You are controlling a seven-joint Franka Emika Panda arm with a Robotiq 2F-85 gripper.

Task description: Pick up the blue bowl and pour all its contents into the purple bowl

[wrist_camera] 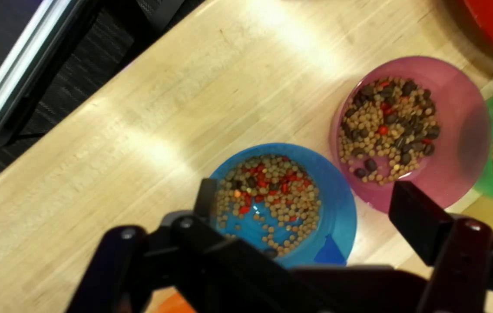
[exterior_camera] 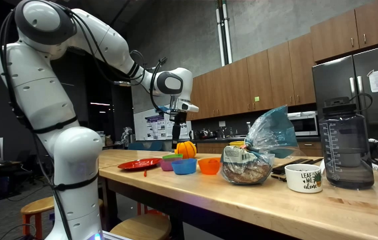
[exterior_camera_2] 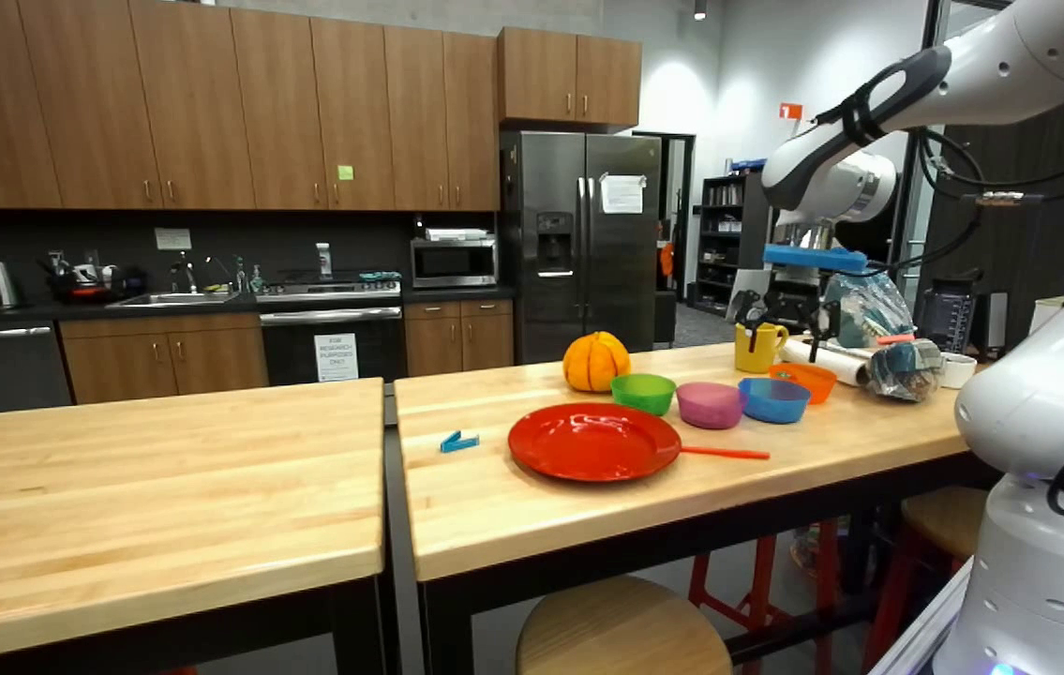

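The blue bowl [wrist_camera: 339,213] sits upright on the table and holds beige grains with red and dark pieces. It shows in both exterior views [exterior_camera: 184,166] [exterior_camera_2: 774,403]. The purple bowl [wrist_camera: 459,113] stands right beside it, also partly filled with grains and dark pieces, and shows in both exterior views [exterior_camera: 166,164] [exterior_camera_2: 711,406]. My gripper [wrist_camera: 307,202] is open and empty, pointing down above the bowls [exterior_camera_2: 785,342]. In the wrist view one finger overlaps the blue bowl's left rim and the other the purple bowl's lower edge. The gripper hides the blue bowl's lower left part.
An orange bowl [exterior_camera: 208,166] stands beside the blue bowl. A green bowl [exterior_camera_2: 644,394] and red plate [exterior_camera_2: 594,445] flank the purple bowl. A pumpkin [exterior_camera_2: 596,362], yellow mug [exterior_camera_2: 755,352], bagged bread [exterior_camera: 247,171], white bowl [exterior_camera: 303,180] and tall bottle [exterior_camera: 347,150] also stand here.
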